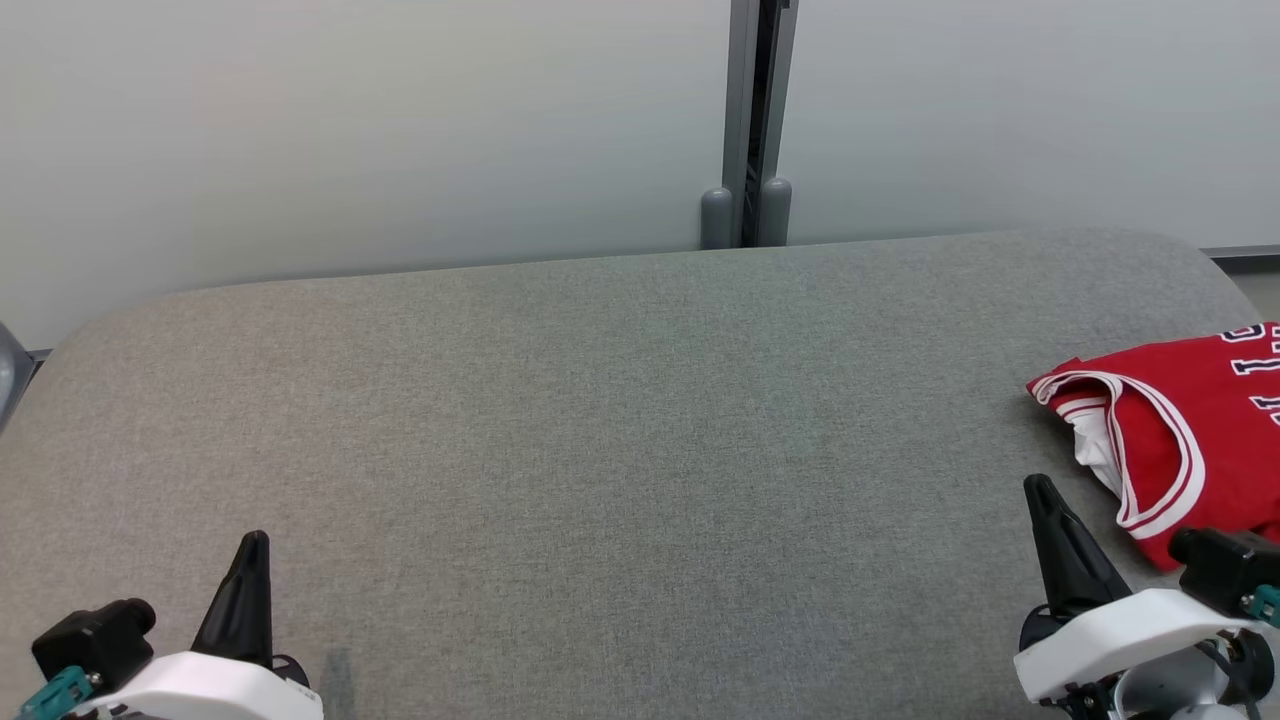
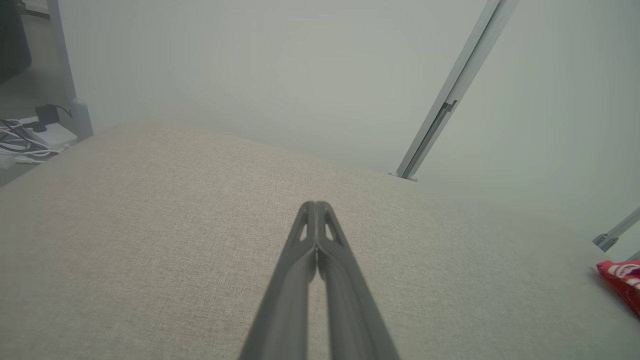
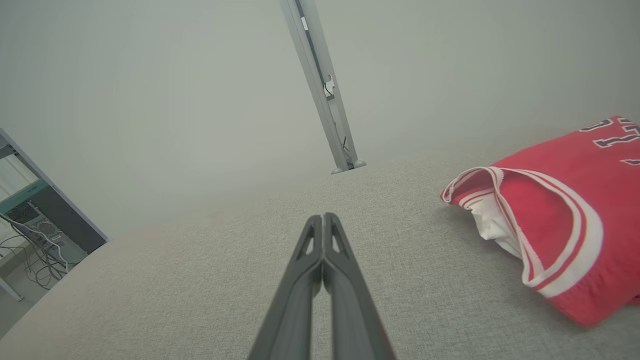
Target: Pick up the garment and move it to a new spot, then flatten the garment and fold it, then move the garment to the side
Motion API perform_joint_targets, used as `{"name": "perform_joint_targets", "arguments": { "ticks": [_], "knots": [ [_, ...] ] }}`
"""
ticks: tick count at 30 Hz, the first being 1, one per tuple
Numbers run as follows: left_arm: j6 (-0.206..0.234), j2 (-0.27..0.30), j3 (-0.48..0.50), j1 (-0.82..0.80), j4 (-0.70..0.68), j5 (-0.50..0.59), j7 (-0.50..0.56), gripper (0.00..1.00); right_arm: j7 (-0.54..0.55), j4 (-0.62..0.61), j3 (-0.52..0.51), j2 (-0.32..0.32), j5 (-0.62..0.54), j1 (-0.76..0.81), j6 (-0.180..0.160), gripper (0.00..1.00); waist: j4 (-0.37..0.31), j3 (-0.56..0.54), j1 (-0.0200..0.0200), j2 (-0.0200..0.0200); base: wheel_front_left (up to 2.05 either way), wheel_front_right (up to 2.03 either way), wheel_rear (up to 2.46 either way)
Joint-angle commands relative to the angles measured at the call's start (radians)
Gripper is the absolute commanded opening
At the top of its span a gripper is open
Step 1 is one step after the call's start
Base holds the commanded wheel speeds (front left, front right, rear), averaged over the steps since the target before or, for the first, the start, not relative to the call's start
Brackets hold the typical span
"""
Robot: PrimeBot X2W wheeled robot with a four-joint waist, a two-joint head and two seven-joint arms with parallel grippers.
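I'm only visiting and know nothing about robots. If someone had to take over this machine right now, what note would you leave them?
Left gripper: shut, empty, over the front left of the grey table.
Right gripper: shut, empty, just left of the red jersey, not touching it.
Jersey: lies at the table's right edge, looks folded; part of it is cut off by the head view's edge.
Done, it seems: folding and moving aside.
Left: probably nothing; check that the fold is neat.

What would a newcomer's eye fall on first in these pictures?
The red sleeveless jersey with white trim, lying at the right edge of the wide grey fabric-covered surface. Next, the left gripper and right gripper at the near edge, dark jaws shut, holding nothing.
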Motion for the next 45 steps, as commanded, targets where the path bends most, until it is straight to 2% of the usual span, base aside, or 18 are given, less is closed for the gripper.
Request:
{"name": "perform_joint_targets", "arguments": {
  "ticks": [1,22,45],
  "knots": [
    [-0.013,0.007,0.022,-0.041,-0.004,-0.033,0.005,0.00,0.001,-0.001,-0.001,-0.006,0.044,-0.039,0.000,0.00,0.000,0.000,0.0000,-0.0001,0.00,0.00,0.00],
    [-0.077,-0.053,0.116,-0.123,0.075,-0.288,0.070,0.00,0.019,0.107,0.002,-0.009,0.380,-0.130,0.000,0.00,0.005,0.009,0.0000,-0.0001,0.00,0.00,0.00],
    [-0.133,-0.108,0.201,-0.196,0.146,-0.509,0.129,0.00,0.034,0.202,0.004,-0.011,0.671,-0.208,0.000,0.00,0.010,0.018,0.0000,-0.0001,0.00,0.00,0.00]
  ]
}}
